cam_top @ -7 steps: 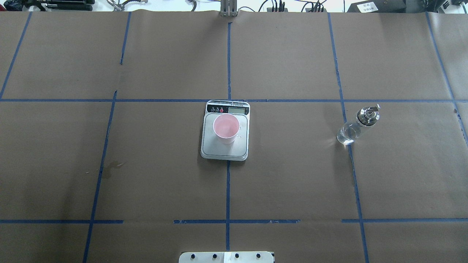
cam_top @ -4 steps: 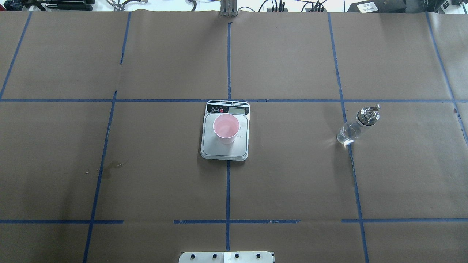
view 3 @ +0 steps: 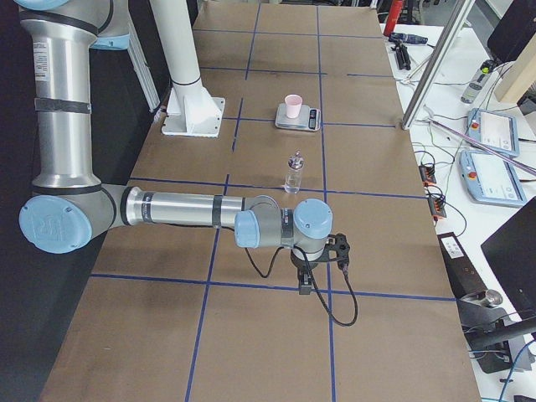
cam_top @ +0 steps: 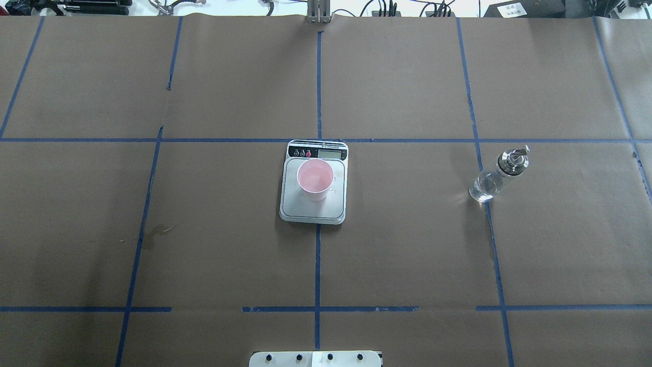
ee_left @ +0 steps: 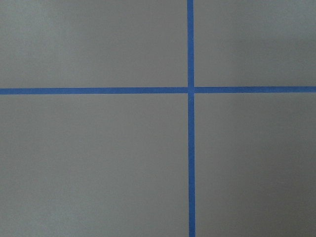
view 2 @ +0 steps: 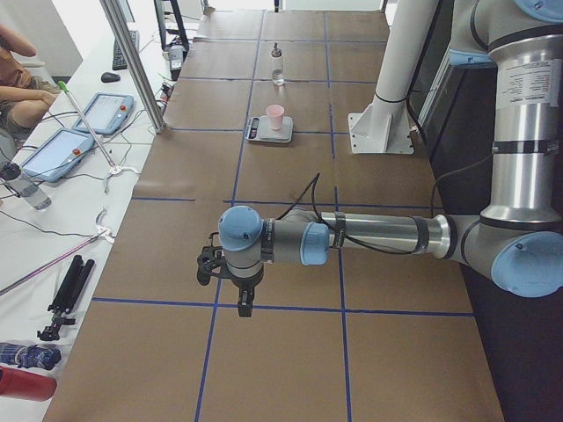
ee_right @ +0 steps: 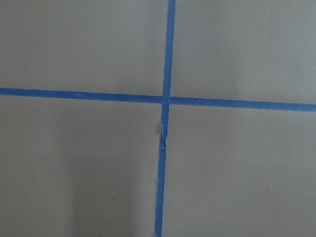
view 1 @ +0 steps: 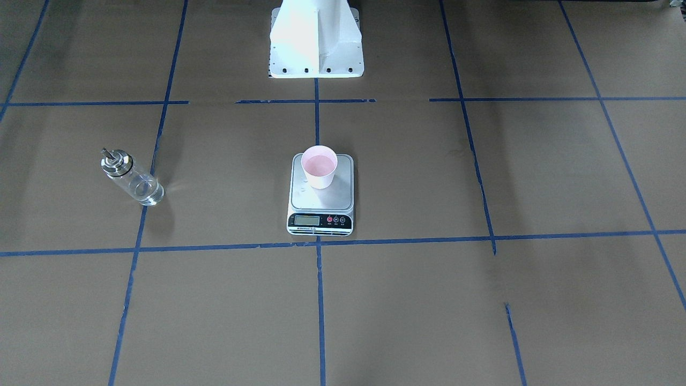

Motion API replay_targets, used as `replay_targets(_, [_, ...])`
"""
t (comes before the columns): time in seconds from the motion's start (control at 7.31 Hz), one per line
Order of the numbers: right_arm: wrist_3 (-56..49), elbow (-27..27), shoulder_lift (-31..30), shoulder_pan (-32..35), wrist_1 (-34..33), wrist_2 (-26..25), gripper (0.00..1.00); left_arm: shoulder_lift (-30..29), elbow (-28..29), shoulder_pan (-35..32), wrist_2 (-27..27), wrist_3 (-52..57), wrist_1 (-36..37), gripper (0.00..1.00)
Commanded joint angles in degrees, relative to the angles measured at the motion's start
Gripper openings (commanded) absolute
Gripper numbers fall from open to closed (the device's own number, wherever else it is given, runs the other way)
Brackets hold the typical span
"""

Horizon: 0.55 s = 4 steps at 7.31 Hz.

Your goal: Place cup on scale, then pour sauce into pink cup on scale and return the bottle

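The pale pink cup (cam_top: 315,178) stands upright on the scale (cam_top: 311,211), away from the display; the front-facing view shows the cup (view 1: 319,167) and scale (view 1: 321,201) too. The clear bottle (cam_top: 496,176) with its silver cap stands upright on the paper far to the right, alone. It is also in the front-facing view as the bottle (view 1: 131,179). My left gripper (view 2: 244,303) hangs over a tape crossing at the table's left end, far from the scale. My right gripper (view 3: 306,285) hangs over the right end, near the bottle (view 3: 294,173). I cannot tell whether either is open or shut.
Brown paper with blue tape lines covers the table. The robot's white pedestal (view 1: 316,43) stands at the table's near-robot edge. Tablets (view 2: 53,154), cables and a person's arm (view 2: 18,79) lie beyond the far edge, past an aluminium post (view 2: 132,61).
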Motion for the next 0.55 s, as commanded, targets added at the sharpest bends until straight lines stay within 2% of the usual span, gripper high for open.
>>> replay_targets(0.0, [0.0, 0.0, 0.0, 0.0, 0.0, 0.1, 1.0, 0.0, 0.0, 0.0, 0.0, 0.0, -0.1, 1.0])
replay_targets(0.41, [0.1, 0.0, 0.1, 0.0, 0.0, 0.5, 1.0, 0.0, 0.0, 0.0, 0.0, 0.0, -0.1, 1.0])
